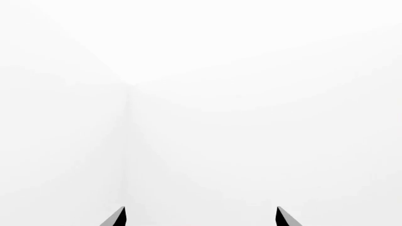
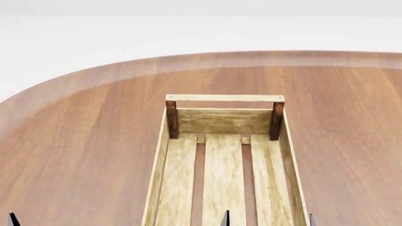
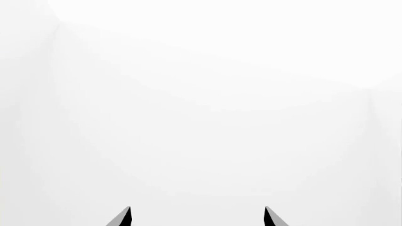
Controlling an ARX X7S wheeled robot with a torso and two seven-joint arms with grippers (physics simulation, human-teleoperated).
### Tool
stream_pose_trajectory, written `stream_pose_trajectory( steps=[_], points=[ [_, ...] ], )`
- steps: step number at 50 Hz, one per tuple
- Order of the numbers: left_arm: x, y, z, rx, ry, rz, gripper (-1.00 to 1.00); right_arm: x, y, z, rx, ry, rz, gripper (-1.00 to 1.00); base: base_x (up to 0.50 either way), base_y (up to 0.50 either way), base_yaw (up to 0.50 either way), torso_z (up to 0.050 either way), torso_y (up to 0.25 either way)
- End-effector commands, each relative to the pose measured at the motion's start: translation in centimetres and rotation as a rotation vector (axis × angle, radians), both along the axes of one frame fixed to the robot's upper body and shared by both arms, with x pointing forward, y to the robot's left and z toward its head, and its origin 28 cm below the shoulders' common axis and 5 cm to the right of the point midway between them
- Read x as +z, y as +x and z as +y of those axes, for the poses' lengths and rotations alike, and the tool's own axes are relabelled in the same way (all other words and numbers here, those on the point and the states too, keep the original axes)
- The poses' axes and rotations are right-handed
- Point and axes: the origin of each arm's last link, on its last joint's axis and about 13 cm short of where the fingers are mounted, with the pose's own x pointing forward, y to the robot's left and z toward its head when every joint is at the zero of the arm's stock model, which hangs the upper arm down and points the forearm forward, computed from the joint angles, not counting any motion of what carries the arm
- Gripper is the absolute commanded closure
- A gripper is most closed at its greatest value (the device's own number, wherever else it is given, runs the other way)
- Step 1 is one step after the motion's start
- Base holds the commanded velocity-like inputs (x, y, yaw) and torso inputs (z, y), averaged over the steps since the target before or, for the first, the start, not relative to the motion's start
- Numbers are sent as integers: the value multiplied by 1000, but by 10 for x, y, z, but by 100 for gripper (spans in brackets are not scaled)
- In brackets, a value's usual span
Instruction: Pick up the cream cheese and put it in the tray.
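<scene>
The cream cheese is out of view in every frame. The tray (image 2: 169, 157), a long pale wooden crate with a slatted bottom and dark corner posts, lies on the brown table in the head view and holds nothing that I can see. My right gripper (image 2: 268, 220) shows only as two dark tips at the picture's bottom edge, over the tray's near part. One tip of my left gripper's fingers (image 2: 11, 219) peeks in at the bottom left. In the wrist views the left gripper (image 1: 201, 216) and the right gripper (image 3: 197, 216) stand open with nothing between them, facing blank white walls.
The rounded wooden table (image 2: 82, 132) spreads to both sides of the tray, and its curved far edge (image 2: 207, 57) meets a white floor and wall beyond.
</scene>
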Motion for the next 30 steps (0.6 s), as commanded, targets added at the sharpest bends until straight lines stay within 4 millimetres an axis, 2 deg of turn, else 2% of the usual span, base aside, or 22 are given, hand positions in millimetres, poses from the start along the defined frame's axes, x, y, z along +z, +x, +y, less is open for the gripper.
stream_pose_trajectory(
  steps=[1,14,23,30],
  points=[
    [0,0,0,0,0,-1,-100,0,0,-1,-3,6,-3,-100,0,0,0,0,0],
    [0,0,0,-1,1,1,-100,1,2,-6,-52,11,-8,-100,0,0,0,0,0],
    [-1,0,-1,-5,0,4,-100,8,1,-17,-183,10,-28,-100,0,0,0,0,0],
    [-2,1,-1,-9,0,7,-100,9,1,-19,-282,2,-34,-100,0,0,0,0,0]
  ],
)
